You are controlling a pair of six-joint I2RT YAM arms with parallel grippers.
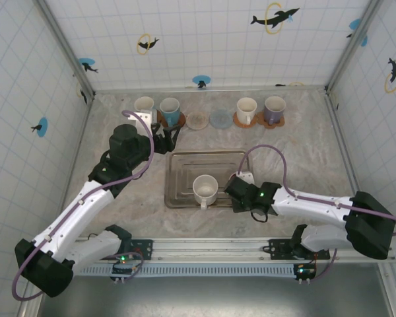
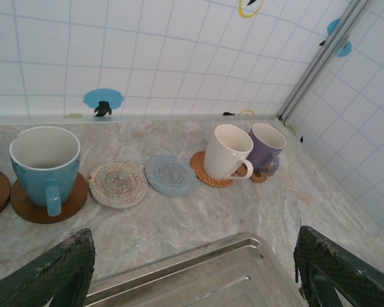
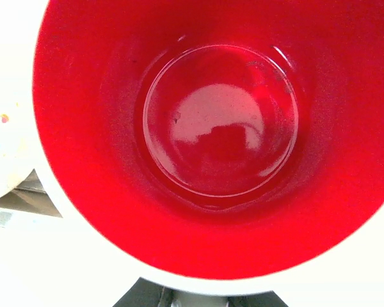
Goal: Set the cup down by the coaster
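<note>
Cup [image 1: 205, 189] on tray [image 1: 185, 168], my right gripper [image 1: 225, 189] at its 3 o'clock; gripping a red-lined cup. Left gripper [image 2: 193, 272] wide open, empty. Bare coasters [image 1: 198, 121] at 12 o'clock, mugs [image 1: 247, 109] flanking.

White arm links [image 1: 86, 205], black joints [image 1: 125, 148], looping purple cables [image 1: 269, 146]

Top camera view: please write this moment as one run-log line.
cup: upright on tray | right hand: at red-lined cup rim, gripping | left hand: open, empty | coasters: two bare, back row
</note>
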